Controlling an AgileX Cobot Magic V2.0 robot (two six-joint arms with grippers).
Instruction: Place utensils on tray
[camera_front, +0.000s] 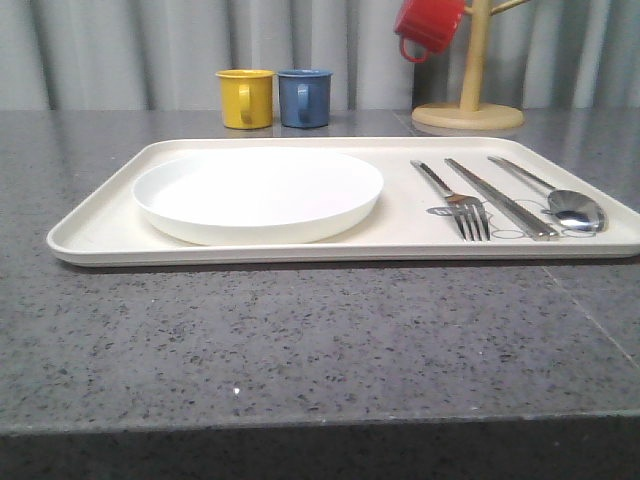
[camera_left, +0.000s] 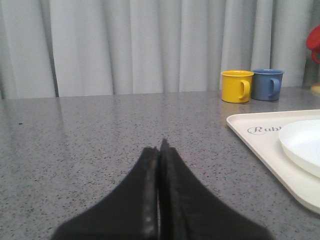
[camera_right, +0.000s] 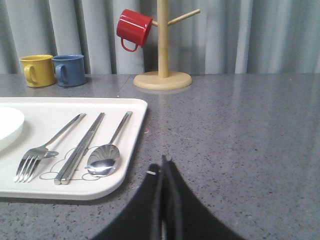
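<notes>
Silver fork (camera_front: 462, 203), chopsticks (camera_front: 503, 200) and spoon (camera_front: 560, 198) lie side by side on the cream tray (camera_front: 95, 232), right of the white plate (camera_front: 258, 193), so the job looks finished. Both grippers, left (camera_left: 160, 150) and right (camera_right: 165, 165), rest closed and empty beside the tray.

Even, diffuse lighting throughout, fairly bright, with soft, faint shadows. White plate (camera_front: 258, 193) nearly overexposed, its surface detail lost. Specular highlights on the spoon (camera_right: 103, 160) bowl and fork (camera_front: 455, 200) tines. Left gripper (camera_left: 160, 150) and right gripper (camera_right: 165, 162) dark and blurred at close range; background curtain (camera_left: 125, 45) slightly soft.
</notes>
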